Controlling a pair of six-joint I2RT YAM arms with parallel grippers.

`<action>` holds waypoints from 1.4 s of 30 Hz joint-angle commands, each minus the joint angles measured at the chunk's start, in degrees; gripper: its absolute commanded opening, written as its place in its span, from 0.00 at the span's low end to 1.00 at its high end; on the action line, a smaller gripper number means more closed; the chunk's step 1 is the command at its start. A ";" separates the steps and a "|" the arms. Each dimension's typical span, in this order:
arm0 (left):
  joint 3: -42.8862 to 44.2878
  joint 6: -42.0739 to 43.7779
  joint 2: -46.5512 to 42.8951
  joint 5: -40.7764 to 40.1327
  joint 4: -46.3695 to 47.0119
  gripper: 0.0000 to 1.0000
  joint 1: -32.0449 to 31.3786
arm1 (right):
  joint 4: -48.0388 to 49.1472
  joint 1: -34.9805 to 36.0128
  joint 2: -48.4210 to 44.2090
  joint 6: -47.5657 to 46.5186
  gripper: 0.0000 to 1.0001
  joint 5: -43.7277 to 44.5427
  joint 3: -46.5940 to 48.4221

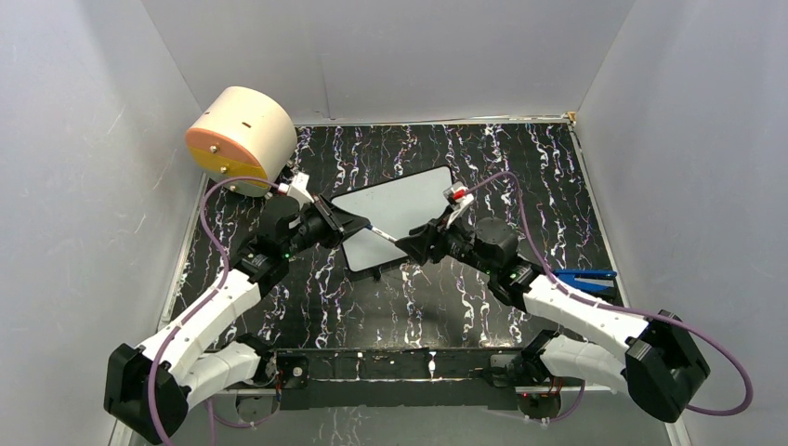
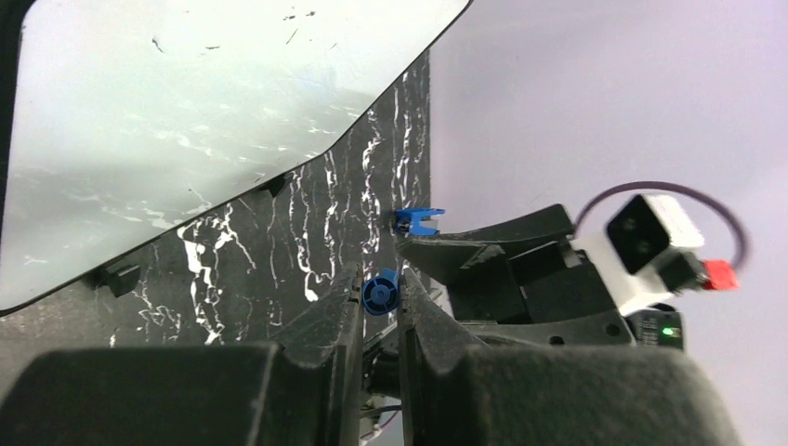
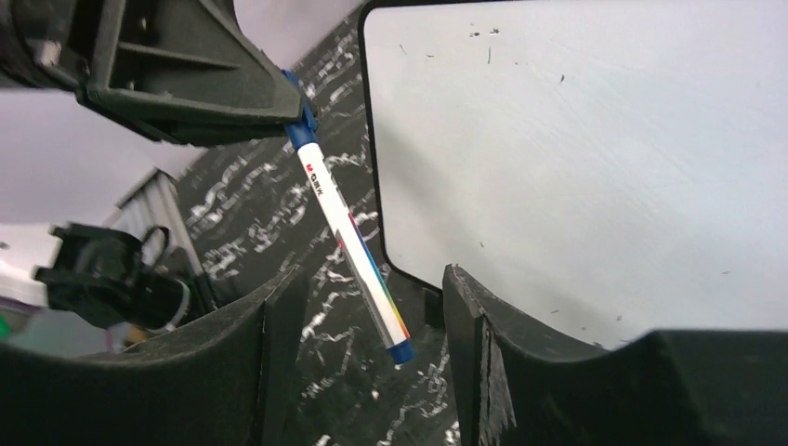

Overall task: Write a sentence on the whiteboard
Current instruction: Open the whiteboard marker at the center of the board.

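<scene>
Whiteboard, small, glossy grey-white, black-rimmed, is lying blank on the black marbled surface. Left end effector is pinching a slim white-and-blue marker; right end effector is gaping around it. Board is looking light, slippery; hold its rim.

Marker, white barrel, right wrist view: one short line of red, then dark print runs lengthwise just below the blue end. First character reads as a capital M. The next few are too small and tilted to settle, possibly G, B or 8, K. Whiteboard face: scattered dark specks and short scratches only, none forming a letter. Top and left wrist views: no lettering resolves.
</scene>
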 commanded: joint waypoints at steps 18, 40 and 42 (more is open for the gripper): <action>-11.70 -19.55 -1.20 3.17 30.28 0.00 0.34 | 32.27 -2.01 4.32 21.48 0.61 -4.13 -6.92; -11.80 -21.56 1.91 6.50 34.02 0.00 0.34 | 33.66 -2.03 6.30 22.70 0.55 -4.87 -6.12; -11.70 -21.19 2.21 6.71 33.95 0.00 0.34 | 33.93 -2.08 6.05 22.81 0.54 -5.25 -5.93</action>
